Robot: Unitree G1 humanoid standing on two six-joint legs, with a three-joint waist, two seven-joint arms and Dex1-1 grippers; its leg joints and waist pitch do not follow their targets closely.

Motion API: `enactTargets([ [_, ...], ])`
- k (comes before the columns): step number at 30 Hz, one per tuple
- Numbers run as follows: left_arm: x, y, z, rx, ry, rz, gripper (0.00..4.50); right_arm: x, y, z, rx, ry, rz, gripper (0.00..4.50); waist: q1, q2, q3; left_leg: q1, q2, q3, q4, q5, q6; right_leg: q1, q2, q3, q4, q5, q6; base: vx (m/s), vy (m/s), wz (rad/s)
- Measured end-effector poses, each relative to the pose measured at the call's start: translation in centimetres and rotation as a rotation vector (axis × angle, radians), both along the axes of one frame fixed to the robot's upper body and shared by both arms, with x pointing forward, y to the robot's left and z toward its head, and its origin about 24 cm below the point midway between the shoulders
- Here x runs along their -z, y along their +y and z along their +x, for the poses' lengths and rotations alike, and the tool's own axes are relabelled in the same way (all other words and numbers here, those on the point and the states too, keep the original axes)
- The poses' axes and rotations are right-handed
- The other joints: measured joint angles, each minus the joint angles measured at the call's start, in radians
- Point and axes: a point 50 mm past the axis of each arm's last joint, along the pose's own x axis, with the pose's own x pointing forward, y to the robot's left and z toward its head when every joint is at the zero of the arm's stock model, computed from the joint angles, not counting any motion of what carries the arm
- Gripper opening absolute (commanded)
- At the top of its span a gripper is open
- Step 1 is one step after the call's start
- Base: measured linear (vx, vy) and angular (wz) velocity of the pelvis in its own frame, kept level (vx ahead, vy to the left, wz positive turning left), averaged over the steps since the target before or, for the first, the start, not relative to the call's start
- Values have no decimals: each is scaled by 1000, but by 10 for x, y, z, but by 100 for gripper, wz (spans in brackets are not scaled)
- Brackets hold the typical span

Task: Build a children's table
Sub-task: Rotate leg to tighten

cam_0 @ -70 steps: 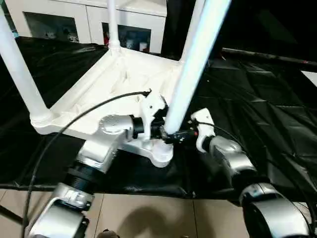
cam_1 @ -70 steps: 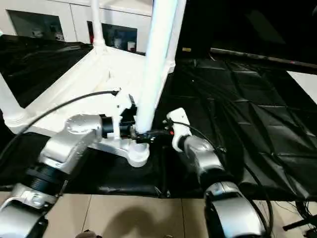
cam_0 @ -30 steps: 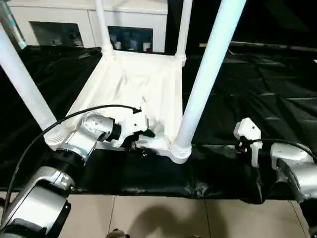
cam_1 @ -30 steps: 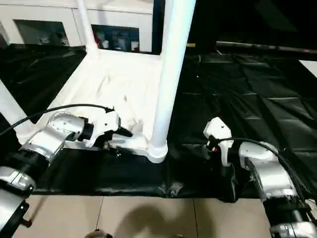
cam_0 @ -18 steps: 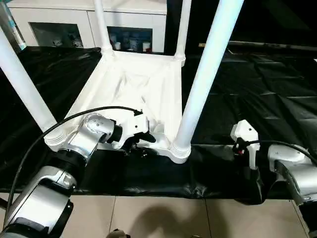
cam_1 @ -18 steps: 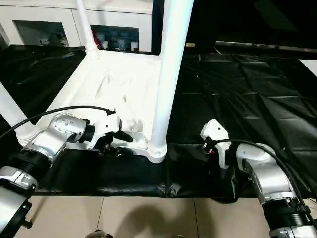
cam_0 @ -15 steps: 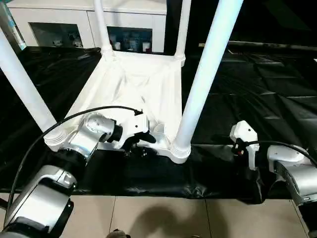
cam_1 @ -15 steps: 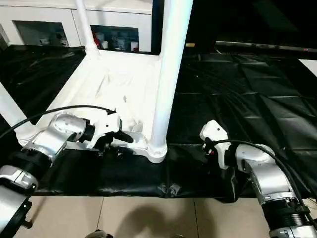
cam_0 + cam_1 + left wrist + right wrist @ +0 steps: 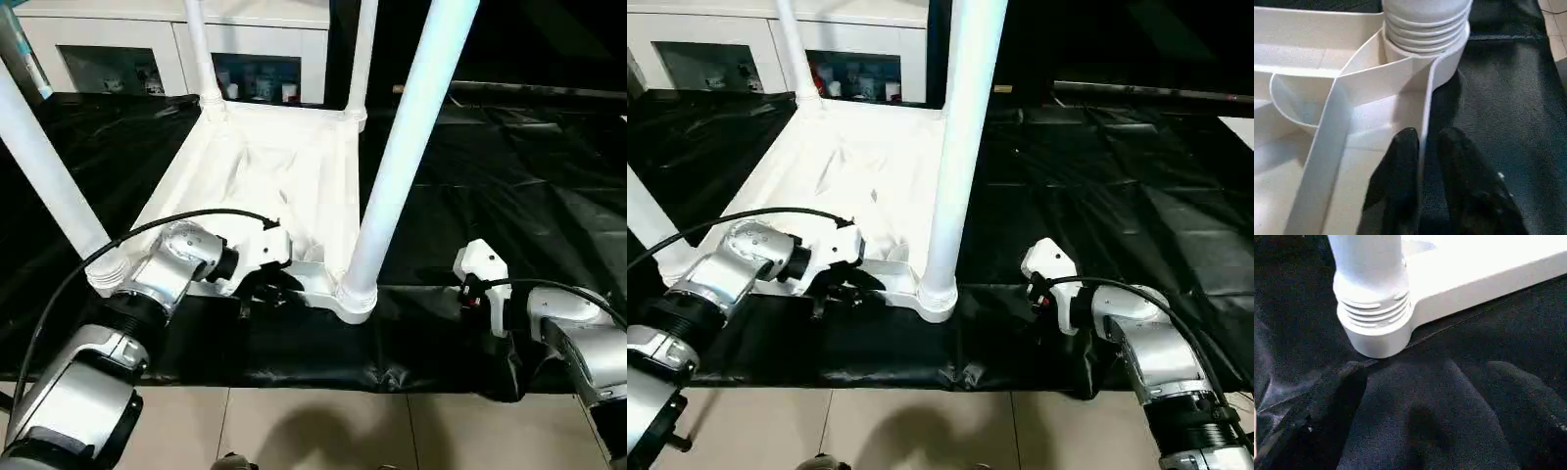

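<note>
Children's table (image 9: 284, 166) lies upside down at the desk (image 9: 549, 186) near edge, legs up. I see my left end effector (image 9: 1422, 147) clamping its rim; right end effector (image 9: 1422, 382) is spread, free (open cloth around it).

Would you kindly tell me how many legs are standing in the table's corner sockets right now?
4: near right leg, near left leg, far left leg, far right leg. Each stands upright in its own corner.

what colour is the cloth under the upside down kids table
Black, slightly shiny and creased. The cloth shows best in the right eye view, beside the white table.
</note>
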Motion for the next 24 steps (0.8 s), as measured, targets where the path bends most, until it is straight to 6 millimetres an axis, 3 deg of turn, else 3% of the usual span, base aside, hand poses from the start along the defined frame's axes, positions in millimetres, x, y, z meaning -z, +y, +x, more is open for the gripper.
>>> enactTargets([
  [7,4,-2,-1,-56,13,5,6,3,6,3,35,-6,58,437,-4,3,-2,1,0,0,0,0,0,1,0,1,-1,0,0,0,0,0],
  [12,13,-45,-2,-189,-32,-82,3,-2,10,10,73,-21,162,450,-4,1,-5,1,-2,1,2,-2,4,2,-3,4,-1,0,0,0,0,0],
  [15,16,-53,-2,-249,-29,-95,3,-3,6,9,80,-19,165,450,-8,-2,-6,0,-2,0,1,-2,3,3,-1,3,-1,0,1,0,0,0],
  [20,17,-57,-5,-264,-36,-108,3,1,3,16,109,-40,146,450,-7,-1,-6,0,-2,0,0,-2,3,2,-1,2,-1,-1,2,0,0,0],
  [24,15,-49,-10,-215,-38,-97,3,-5,4,28,133,-102,108,450,-7,-3,-6,0,-2,0,0,-2,3,2,-1,2,-2,-2,4,0,0,0],
])
